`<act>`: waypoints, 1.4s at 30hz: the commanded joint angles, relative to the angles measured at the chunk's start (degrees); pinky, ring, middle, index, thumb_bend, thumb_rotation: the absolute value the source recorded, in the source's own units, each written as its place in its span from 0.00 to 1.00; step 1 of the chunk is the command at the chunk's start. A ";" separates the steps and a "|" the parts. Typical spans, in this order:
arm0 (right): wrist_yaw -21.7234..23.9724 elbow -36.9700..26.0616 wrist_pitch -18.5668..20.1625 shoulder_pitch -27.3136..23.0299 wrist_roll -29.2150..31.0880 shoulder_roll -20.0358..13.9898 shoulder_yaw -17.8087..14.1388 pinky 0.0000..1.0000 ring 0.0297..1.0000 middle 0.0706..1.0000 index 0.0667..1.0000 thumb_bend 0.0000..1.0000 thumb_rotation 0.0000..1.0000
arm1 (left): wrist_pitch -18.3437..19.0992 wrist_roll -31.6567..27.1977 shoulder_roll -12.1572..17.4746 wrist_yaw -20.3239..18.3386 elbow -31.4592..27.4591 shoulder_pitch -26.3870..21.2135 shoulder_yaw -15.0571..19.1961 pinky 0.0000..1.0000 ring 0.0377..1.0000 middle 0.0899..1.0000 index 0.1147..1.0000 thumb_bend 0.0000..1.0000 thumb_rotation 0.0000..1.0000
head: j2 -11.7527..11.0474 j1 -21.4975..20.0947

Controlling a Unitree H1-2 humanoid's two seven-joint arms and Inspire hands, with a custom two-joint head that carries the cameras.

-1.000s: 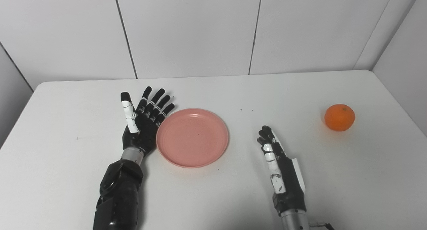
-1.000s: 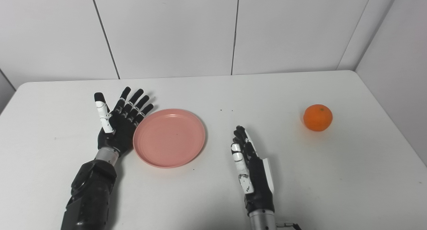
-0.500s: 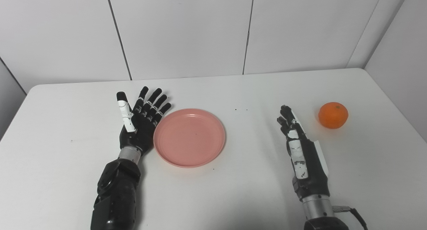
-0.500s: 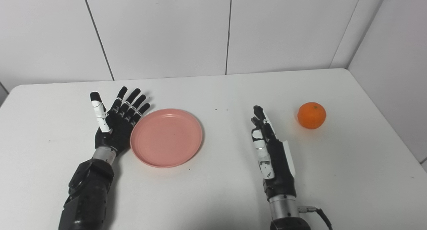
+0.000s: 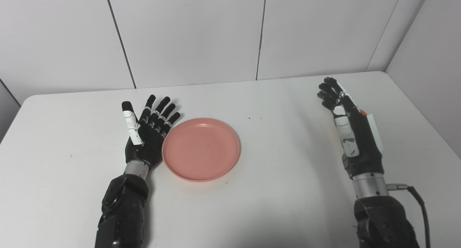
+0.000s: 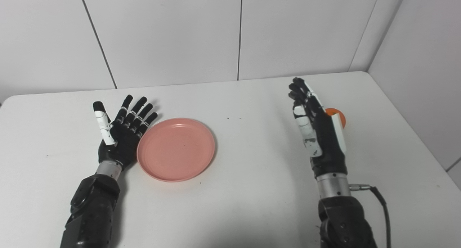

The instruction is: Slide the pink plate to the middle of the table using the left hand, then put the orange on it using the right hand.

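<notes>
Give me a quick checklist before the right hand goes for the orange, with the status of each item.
1. Pink plate near the table's middle: ok.
2. Plate bare, ready for fruit: ok.
3. Left hand open, beside the plate's left rim: ok.
4. Right hand fingers extended, holding nothing: ok.
5. Orange in clear view: not ok, mostly hidden behind the right hand.
6. Right hand touching the orange: cannot tell.

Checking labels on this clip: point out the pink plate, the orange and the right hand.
pink plate [image 5: 201,149], left eye view, on its flat centre.
orange [image 6: 340,118], right eye view, on the sliver showing past the hand.
right hand [image 6: 319,131], right eye view, on the middle of the hand.
</notes>
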 commanded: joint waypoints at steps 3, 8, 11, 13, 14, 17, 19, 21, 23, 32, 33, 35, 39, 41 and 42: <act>0.03 1.24 -1.96 -4.12 -1.63 -3.64 -1.89 0.85 0.84 0.83 0.86 0.92 0.98 | 1.80 1.71 0.37 0.76 3.23 1.78 -0.46 0.86 0.89 0.87 1.00 0.94 0.91 | -0.08 -0.07; -0.03 3.55 -4.07 -7.47 -3.58 -7.15 -3.31 0.81 0.81 0.81 0.85 0.88 0.97 | 1.63 1.74 0.60 0.57 3.97 1.46 -0.41 0.84 0.88 0.86 1.00 0.96 0.90 | -0.34 -0.26; 0.24 4.51 -5.07 -8.88 -8.14 -10.31 -2.58 0.77 0.80 0.79 0.84 0.83 0.99 | 1.49 1.61 0.65 0.42 4.35 1.30 -0.30 0.85 0.89 0.87 1.00 0.96 0.90 | -0.40 -0.27; 0.54 5.26 -5.51 -9.49 -14.79 -13.58 -1.17 0.73 0.80 0.80 0.85 0.82 1.00 | 1.47 1.61 0.67 0.44 4.53 1.20 -0.23 0.85 0.89 0.87 1.00 0.97 0.90 | -0.57 -0.15; 0.64 5.51 -5.60 -9.63 -16.65 -14.50 -0.74 0.73 0.81 0.81 0.85 0.83 1.00 | 1.45 1.58 0.68 0.42 4.64 1.15 -0.19 0.85 0.89 0.87 1.00 0.97 0.90 | -0.57 -0.15; 1.40 6.53 -5.12 -10.85 -21.86 -17.76 0.42 0.81 0.83 0.82 0.85 0.87 1.00 | 1.19 1.66 0.80 0.36 5.24 0.81 -0.04 0.85 0.89 0.87 1.00 0.96 0.91 | -0.98 -0.05; 2.25 6.84 -4.12 -11.62 -24.19 -19.08 0.97 0.81 0.84 0.84 0.85 0.90 1.00 | 1.06 1.64 0.96 0.10 5.56 0.61 0.01 0.85 0.89 0.87 1.00 0.96 0.90 | -1.05 -0.12; 2.87 7.40 -3.60 -12.34 -26.79 -20.22 1.61 0.72 0.81 0.84 0.84 0.90 1.00 | 1.01 1.68 1.11 -0.08 5.72 0.48 0.03 0.86 0.89 0.87 1.00 0.96 0.90 | -1.14 -0.17; 3.48 8.48 -3.51 -13.04 -29.38 -21.28 2.24 0.68 0.78 0.82 0.83 0.88 1.00 | 0.81 1.73 1.25 -0.23 5.99 0.37 0.02 0.86 0.89 0.87 1.00 0.96 0.90 | -1.21 -0.14; 6.71 15.79 -2.42 -15.17 -39.60 -24.80 5.38 0.72 0.78 0.81 0.83 0.87 1.00 | 1.10 1.74 1.52 0.00 6.04 0.26 0.31 0.85 0.89 0.87 1.00 0.95 0.90 | -1.22 0.33; 6.40 16.89 -2.92 -15.29 -40.05 -25.00 5.60 0.71 0.77 0.80 0.82 0.87 1.00 | 1.05 1.75 1.57 -0.02 6.09 0.23 0.34 0.85 0.89 0.87 1.00 0.96 0.90 | -1.22 0.33; 5.66 18.99 -3.70 -15.62 -40.73 -25.18 6.00 0.69 0.76 0.79 0.81 0.87 1.00 | 0.96 1.82 1.68 -0.02 6.13 0.17 0.35 0.85 0.89 0.87 1.00 0.96 0.89 | -1.20 0.30; 4.46 23.02 -4.59 -16.44 -41.05 -25.24 6.71 0.69 0.75 0.79 0.79 0.86 1.00 | 0.90 1.94 1.91 -0.18 6.02 0.14 0.20 0.84 0.89 0.87 1.00 0.97 0.88 | -1.18 0.21; 4.19 24.60 -4.56 -16.81 -41.31 -25.32 7.18 0.68 0.75 0.79 0.78 0.85 1.00 | 0.96 1.97 1.93 -0.11 6.03 0.12 0.17 0.84 0.89 0.87 1.00 0.98 0.88 | -1.18 0.21; 4.12 25.40 -4.45 -16.98 -41.38 -25.37 7.40 0.68 0.75 0.79 0.78 0.85 1.00 | 1.04 1.93 1.93 -0.13 6.00 0.12 0.17 0.84 0.89 0.87 1.00 0.98 0.88 | -1.18 0.21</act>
